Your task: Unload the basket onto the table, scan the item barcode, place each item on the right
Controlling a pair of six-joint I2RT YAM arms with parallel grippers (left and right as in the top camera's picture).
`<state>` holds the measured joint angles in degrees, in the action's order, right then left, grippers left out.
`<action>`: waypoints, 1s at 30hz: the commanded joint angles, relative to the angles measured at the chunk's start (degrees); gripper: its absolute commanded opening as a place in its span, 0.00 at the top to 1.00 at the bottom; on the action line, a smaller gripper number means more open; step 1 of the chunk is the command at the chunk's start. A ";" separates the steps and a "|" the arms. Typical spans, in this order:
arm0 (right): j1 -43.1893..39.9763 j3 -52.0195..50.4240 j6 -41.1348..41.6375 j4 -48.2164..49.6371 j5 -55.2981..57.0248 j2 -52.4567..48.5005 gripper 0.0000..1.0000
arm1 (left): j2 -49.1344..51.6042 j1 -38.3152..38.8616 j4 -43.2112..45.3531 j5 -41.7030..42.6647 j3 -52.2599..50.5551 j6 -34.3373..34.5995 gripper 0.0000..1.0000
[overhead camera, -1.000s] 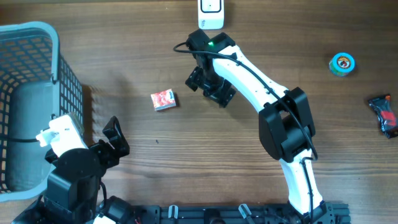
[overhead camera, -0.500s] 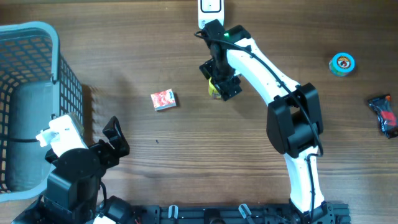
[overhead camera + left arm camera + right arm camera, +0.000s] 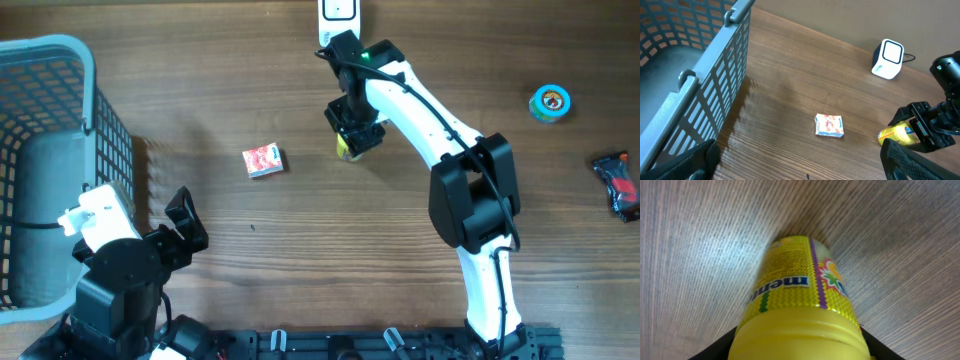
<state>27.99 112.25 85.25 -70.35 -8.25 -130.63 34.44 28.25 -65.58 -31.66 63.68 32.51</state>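
left gripper point(image 3: 188, 228) is held high above the table, away from the scanner point(image 3: 339, 20), jaws spread wide with nothing between them. it takes no part in this step. a red pack point(image 3: 264, 160) lies loose, nearer the scanner, on the basket point(image 3: 60, 45) side. the bottle point(image 3: 348, 150) lies on its side on the wood just in front of the scanner. the right gripper point(image 3: 358, 135) straddles it from above, one finger on each side. whether the fingers press yet cannot be told. judgement: the bottle lies close so a short lift and turn would show its barcode to the scanner. no barcode is visible.
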 commanded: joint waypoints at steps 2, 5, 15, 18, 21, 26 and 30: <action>0.50 -1.79 -2.12 0.59 -0.70 -1.18 0.41 | 0.11 0.39 0.13 -0.35 -0.26 0.98 0.00; 0.55 -1.81 -12.24 2.84 0.61 -1.18 0.41 | 0.11 0.39 0.11 -0.35 -0.26 0.98 0.00; 0.55 -1.81 -60.48 2.05 2.80 -1.18 0.46 | 0.11 0.39 0.11 -0.37 -0.26 0.96 0.00; 0.52 -1.81 -74.97 -1.90 2.91 -1.18 0.46 | 0.11 0.39 0.11 -0.37 -0.26 0.96 0.00; 0.52 -1.81 -82.86 -6.08 4.07 -1.18 0.46 | 0.11 0.39 0.04 -0.37 -0.26 0.96 0.00; 0.52 -1.81 -88.24 -8.22 7.19 -1.18 0.16 | 0.11 0.39 -0.11 -0.37 -0.26 0.96 0.00; 0.52 -1.81 -87.89 -8.76 6.43 -1.18 0.00 | 0.11 0.39 -0.11 -0.37 -0.26 0.96 0.00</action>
<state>28.45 110.76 0.69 -78.56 -2.98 -130.63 34.44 28.25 -65.63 -31.68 63.68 32.49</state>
